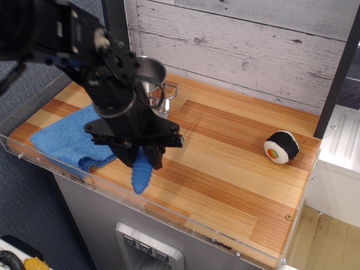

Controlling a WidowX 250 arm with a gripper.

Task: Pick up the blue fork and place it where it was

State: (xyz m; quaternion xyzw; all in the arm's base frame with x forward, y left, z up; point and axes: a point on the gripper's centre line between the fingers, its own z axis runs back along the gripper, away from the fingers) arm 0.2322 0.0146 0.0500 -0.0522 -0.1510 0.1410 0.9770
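The blue fork (142, 176) hangs handle-down, clamped in the gripper (142, 156), above the front part of the wooden counter (225, 169), just right of the folded blue cloth (70, 138). Behind the cloth stands a metal pot (151, 76); a sushi toy (282, 147) lies far right of it

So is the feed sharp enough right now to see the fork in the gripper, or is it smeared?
In the observation.image view, the blue fork shows its ribbed handle crisply below the gripper; its metal head shows behind it. The arm's upper left is slightly soft. A bright glare sits on the steel pot, and the sushi toy is sharp.
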